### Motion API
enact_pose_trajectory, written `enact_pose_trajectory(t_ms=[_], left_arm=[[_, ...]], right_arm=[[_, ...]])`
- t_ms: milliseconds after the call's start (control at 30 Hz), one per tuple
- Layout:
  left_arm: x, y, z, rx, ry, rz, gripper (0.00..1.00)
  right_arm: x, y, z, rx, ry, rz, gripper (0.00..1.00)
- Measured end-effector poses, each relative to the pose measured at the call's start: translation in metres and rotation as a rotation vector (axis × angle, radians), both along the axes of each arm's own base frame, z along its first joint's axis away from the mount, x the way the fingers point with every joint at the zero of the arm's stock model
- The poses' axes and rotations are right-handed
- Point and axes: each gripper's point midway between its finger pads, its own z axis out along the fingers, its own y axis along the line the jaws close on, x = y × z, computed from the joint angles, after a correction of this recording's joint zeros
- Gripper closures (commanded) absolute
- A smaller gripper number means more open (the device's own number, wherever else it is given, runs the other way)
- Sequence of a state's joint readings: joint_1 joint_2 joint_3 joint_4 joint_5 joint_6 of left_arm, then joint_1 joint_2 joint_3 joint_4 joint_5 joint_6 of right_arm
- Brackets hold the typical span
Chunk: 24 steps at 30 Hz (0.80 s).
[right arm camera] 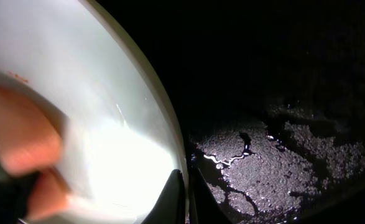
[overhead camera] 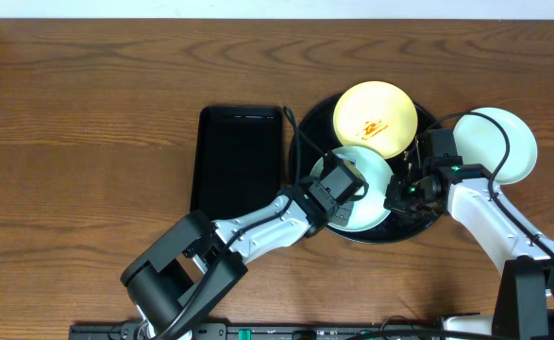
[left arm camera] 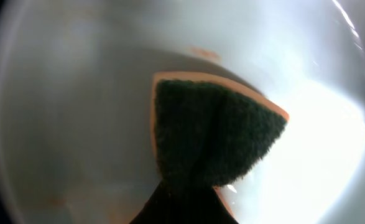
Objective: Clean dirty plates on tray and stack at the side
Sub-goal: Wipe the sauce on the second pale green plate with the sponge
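Scrubs the pale mint-green glossy plate [overhead camera: 373,170] on the large round black tray [overhead camera: 319,118], green-and-orange sponge [left arm camera: 213,137] pinched in the left gripper [overhead camera: 341,181], rim clamped by the right gripper [right arm camera: 183,199]; leaves the smeared pale yellow plate [overhead camera: 375,118] beside it; counts a second mint-green plate [overhead camera: 503,142] already off-tray on the wooden table [overhead camera: 88,142]; seems about a third done.

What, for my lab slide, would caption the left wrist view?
Green-faced orange sponge pressed on a pale mint-green plate, faint orange smears on it.

Even overhead light, blurred wrist views, glare on mint plate [right arm camera: 126,155]
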<state>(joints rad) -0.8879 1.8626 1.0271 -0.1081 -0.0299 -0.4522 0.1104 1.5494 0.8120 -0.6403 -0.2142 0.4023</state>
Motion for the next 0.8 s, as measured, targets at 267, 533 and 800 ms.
enact_pose_trajectory(t_ms=[267, 533, 800], left_arm=[[0.027, 0.004, 0.034, 0.02, -0.139, -0.093, 0.92], [0.021, -0.034, 0.075, -0.155, -0.154, -0.212, 0.93], [0.01, -0.053, 0.029, -0.179, -0.059, -0.26, 0.93]], right_arm=[[0.0, -0.002, 0.0, -0.009, 0.001, -0.002, 0.99], [0.0, -0.002, 0.0, -0.01, 0.002, -0.002, 0.99], [-0.001, -0.002, -0.001, -0.01, 0.006, -0.002, 0.99]])
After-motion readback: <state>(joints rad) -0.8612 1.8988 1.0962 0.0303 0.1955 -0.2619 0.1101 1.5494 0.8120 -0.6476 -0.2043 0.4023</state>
